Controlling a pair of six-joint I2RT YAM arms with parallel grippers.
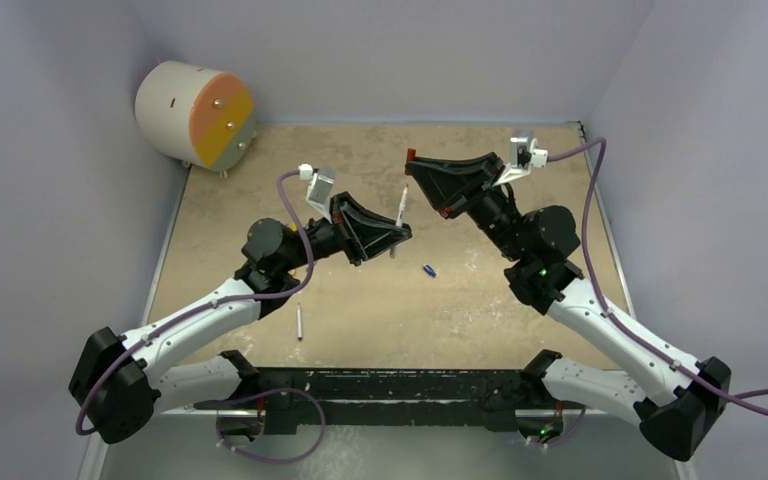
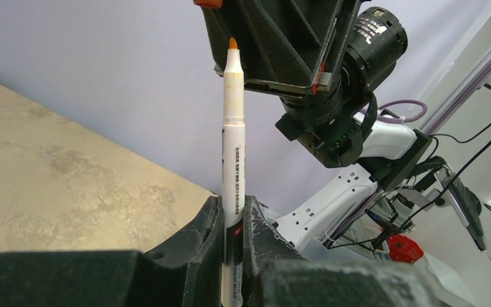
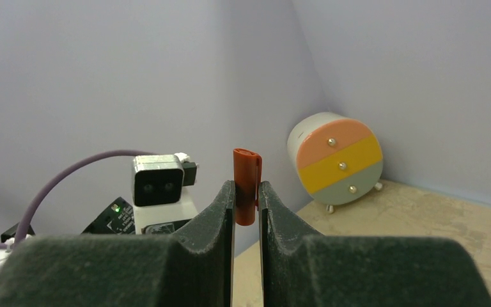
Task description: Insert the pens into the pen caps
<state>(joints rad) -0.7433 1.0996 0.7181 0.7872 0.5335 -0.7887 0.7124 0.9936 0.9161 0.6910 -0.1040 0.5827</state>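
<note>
My left gripper [image 2: 233,220] is shut on a white pen [image 2: 233,147] with an orange tip, held upright; from above the pen [image 1: 399,212] stands up out of the left gripper [image 1: 396,240]. My right gripper [image 3: 247,192] is shut on a red-brown pen cap [image 3: 245,185]. In the top view the right gripper [image 1: 412,160] holds the cap [image 1: 411,153] just above and right of the pen's tip. A blue pen cap [image 1: 429,269] lies on the table between the arms. Another white pen [image 1: 299,321] lies near the left arm. The other pens and caps are out of view.
A round cream drawer unit [image 1: 196,113] with orange, yellow and grey fronts stands at the back left corner; it also shows in the right wrist view [image 3: 336,160]. Purple cables [image 1: 290,190] loop over both arms. Walls close the tan table [image 1: 260,190] on three sides.
</note>
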